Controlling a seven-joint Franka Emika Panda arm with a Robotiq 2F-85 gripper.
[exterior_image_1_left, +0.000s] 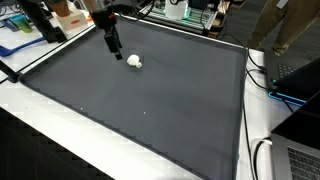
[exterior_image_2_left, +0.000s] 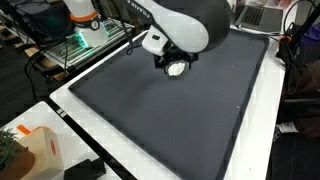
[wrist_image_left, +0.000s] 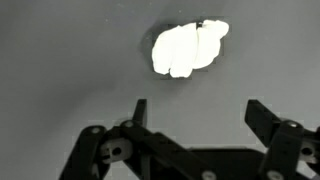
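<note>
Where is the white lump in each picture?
In an exterior view: white lump upper left of centre, beside the claw.
In an exterior view: upper middle, right under the arm.
Wrist view: top centre, beyond the open claw.
Shared landmark: the dark mat it lies on.

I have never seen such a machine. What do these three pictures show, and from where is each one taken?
This is a robot arm with two fingers at its end for grasping. Two pictures come from cameras outside the robot, looking at the same table from different places. The third comes from a camera on the wrist, looking past the fingers. A dark grey mat covers a white table. On the mat lies one small white crumpled lump, perhaps paper. The fingers stand open close to it and hold nothing.
</note>
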